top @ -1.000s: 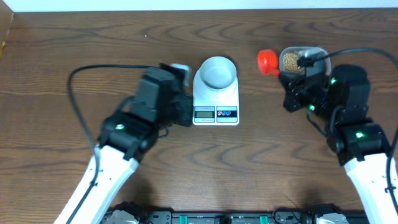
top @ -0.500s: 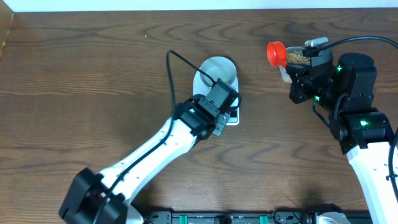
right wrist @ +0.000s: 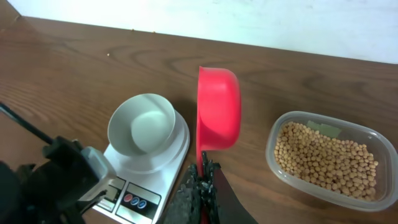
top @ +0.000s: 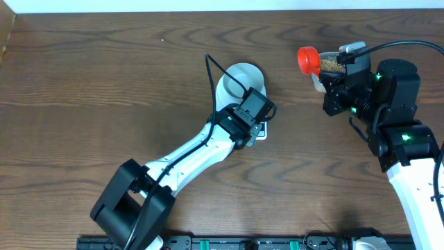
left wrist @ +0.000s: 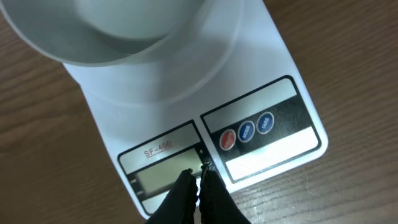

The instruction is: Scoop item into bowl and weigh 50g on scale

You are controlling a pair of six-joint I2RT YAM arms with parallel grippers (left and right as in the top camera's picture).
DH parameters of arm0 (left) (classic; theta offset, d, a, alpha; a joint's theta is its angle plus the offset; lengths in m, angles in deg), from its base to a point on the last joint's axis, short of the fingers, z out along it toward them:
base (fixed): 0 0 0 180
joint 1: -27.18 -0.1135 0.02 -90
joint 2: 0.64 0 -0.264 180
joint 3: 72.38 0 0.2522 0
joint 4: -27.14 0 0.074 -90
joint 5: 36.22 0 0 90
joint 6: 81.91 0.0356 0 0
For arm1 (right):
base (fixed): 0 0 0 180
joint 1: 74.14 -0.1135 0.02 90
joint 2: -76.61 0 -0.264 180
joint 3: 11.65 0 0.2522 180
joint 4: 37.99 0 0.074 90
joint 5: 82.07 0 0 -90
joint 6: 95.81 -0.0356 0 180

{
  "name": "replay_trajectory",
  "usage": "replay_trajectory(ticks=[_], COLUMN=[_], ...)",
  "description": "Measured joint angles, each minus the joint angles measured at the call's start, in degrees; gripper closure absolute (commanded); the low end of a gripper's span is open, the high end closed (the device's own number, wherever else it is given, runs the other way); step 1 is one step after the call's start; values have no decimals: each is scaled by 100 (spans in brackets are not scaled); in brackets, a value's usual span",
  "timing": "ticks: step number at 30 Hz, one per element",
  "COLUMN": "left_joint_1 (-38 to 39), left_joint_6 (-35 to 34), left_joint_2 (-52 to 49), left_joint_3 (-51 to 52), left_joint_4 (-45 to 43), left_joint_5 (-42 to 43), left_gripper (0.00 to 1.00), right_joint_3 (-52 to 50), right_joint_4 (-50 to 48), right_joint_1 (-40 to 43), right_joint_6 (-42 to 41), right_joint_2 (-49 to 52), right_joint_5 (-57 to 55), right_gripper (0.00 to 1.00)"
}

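The pale bowl [top: 241,76] stands on the white scale [top: 222,97] and nothing shows inside it [right wrist: 142,127]. My left gripper [left wrist: 199,176] is shut and holds nothing; its tips sit over the scale [left wrist: 273,74] between the LCD display [left wrist: 163,182] and the round buttons [left wrist: 245,130]. My right gripper [right wrist: 204,171] is shut on the handle of a red scoop [right wrist: 219,109]. The scoop is turned on its side, in the air between the bowl and the tub. The beans [right wrist: 326,158] fill a clear tub [right wrist: 379,140] to the right.
The left arm [top: 187,156] stretches diagonally from the front edge up to the scale. In the overhead view the right gripper [top: 327,75] covers most of the tub [top: 328,64], beside the red scoop [top: 307,60]. Brown wood table all round.
The left arm has swung from left of the scale to over its display edge. The right gripper has moved the red scoop slightly up and to the right.
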Motion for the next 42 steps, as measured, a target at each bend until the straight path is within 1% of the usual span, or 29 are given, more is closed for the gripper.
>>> replay_trajectory(ticks=[10, 20, 26, 42], left_joint_1=[0, 0, 0, 0], left_joint_6=[-151, -153, -153, -153], left_joint_2=[-116, -507, -629, -640], left_joint_3=[0, 0, 0, 116], left_joint_4=[-350, -402, -455, -944], left_joint_5=[107, 188, 192, 192], left_gripper=[93, 93, 93, 93], right_joint_3=[0, 0, 0, 0], right_joint_4=[-129, -168, -240, -245], right_joint_1=[260, 389, 391, 391], right_joint_6=[20, 22, 22, 22], right_joint_2=[0, 0, 0, 0], right_joint_5=[-9, -15, -20, -20], right_gripper=[99, 99, 99, 99])
